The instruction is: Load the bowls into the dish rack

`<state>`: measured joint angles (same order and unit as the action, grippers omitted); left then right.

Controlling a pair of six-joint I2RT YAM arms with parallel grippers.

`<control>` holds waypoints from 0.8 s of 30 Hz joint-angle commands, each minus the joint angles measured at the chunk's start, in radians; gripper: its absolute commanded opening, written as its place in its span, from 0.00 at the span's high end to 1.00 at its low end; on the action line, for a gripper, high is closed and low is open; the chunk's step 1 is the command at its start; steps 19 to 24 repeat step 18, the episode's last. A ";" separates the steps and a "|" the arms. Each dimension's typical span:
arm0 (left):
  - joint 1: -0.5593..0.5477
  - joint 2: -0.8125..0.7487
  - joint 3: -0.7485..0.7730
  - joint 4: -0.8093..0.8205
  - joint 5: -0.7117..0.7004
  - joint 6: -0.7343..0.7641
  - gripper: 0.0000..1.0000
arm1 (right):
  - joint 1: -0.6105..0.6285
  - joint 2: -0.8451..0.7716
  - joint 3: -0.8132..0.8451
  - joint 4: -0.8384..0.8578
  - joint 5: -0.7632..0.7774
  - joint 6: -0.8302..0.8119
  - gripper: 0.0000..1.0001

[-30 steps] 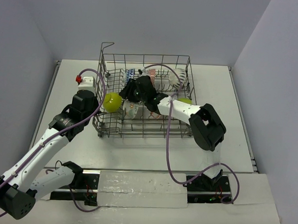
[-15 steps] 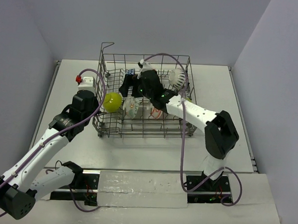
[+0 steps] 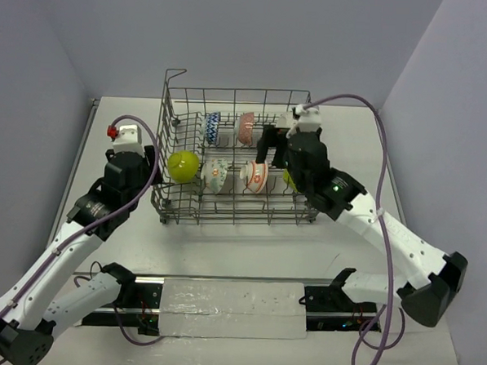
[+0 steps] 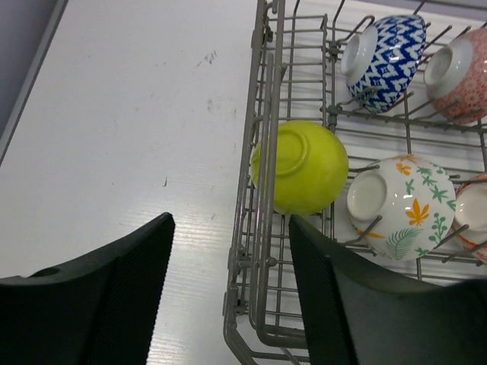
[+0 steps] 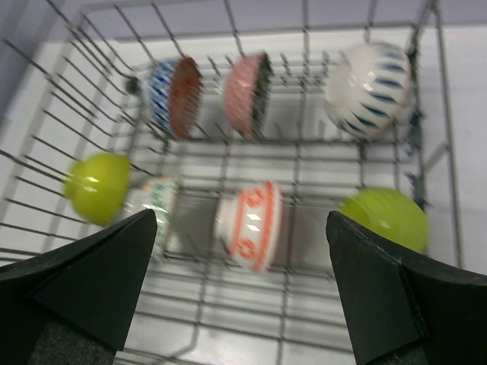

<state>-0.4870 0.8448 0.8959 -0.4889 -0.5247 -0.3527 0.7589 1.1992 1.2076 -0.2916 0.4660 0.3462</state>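
Note:
The dish rack (image 3: 225,219) stands mid-table with several bowls on edge between its tines. A lime-green bowl (image 4: 300,167) rests just inside the rack's left wall (image 4: 262,137), with the yellow-floral bowl (image 4: 407,204) to its right and the blue-white bowl (image 4: 384,57) behind. My left gripper (image 4: 228,222) hangs open above that wall, holding nothing and apart from the lime bowl (image 3: 183,165). My right gripper (image 5: 242,219) is open and empty above the red-orange bowl (image 5: 251,224). A white bowl with dark marks (image 5: 370,78) and a second lime bowl (image 5: 384,217) sit at the right.
A pink-red bowl (image 5: 247,93) stands in the back row beside the blue-white one (image 5: 175,95). A raised wire loop (image 3: 176,73) sticks up at the rack's far-left corner. Bare white table (image 4: 129,129) lies left of the rack. Grey walls close in on three sides.
My left gripper opened, let go of the lime-green bowl and drew back to the left. My right arm pulled out of the rack's middle toward its right side, opening wide and leaving the red-orange bowl standing.

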 commanded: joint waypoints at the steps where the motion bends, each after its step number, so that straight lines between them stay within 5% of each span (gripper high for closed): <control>1: -0.001 -0.032 0.012 0.024 -0.053 0.008 0.32 | 0.002 -0.075 -0.115 -0.090 0.123 0.019 0.00; 12: -0.002 -0.183 -0.009 0.068 -0.107 -0.019 0.22 | 0.002 -0.389 -0.303 -0.270 0.316 0.094 0.00; 24: -0.002 -0.139 0.003 0.039 -0.153 -0.025 0.21 | 0.000 -0.449 -0.315 -0.316 0.333 0.117 0.00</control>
